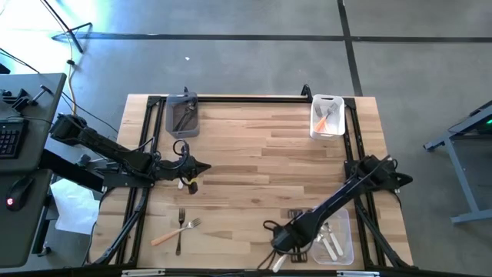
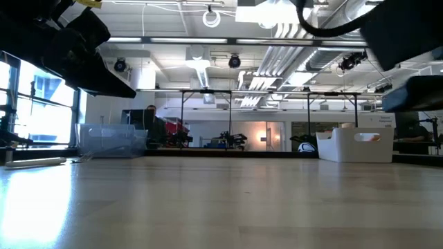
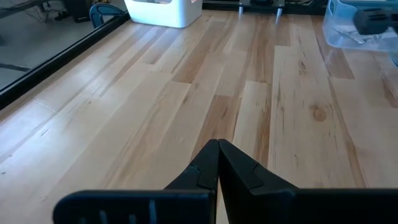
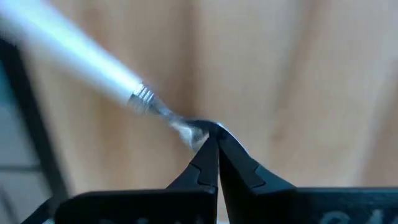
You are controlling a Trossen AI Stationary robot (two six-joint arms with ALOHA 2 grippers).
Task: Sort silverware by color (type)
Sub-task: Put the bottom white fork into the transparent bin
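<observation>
My right gripper is near the table's near edge, just left of the clear bin, shut on a white-handled spoon whose handle pokes toward the near edge. My left gripper hovers shut over the left middle of the table, holding nothing. An orange-handled fork and a dark-handled fork lie crossed on the wood at the near left. A small white and dark piece lies just beside the left gripper. My right gripper pinches the spoon's metal bowl, beyond the ribbed collar of the white handle, between its two fingertips. The fingers come from above, pointing down. The handle slants away from the fingers; I cannot tell whether the spoon is clear of the table.
A grey bin with dark forks stands at the far left, a white bin with orange-handled forks at the far right. The clear bin holds white-handled forks. Black frame rails run along the table's sides. Bare wood spans the middle.
</observation>
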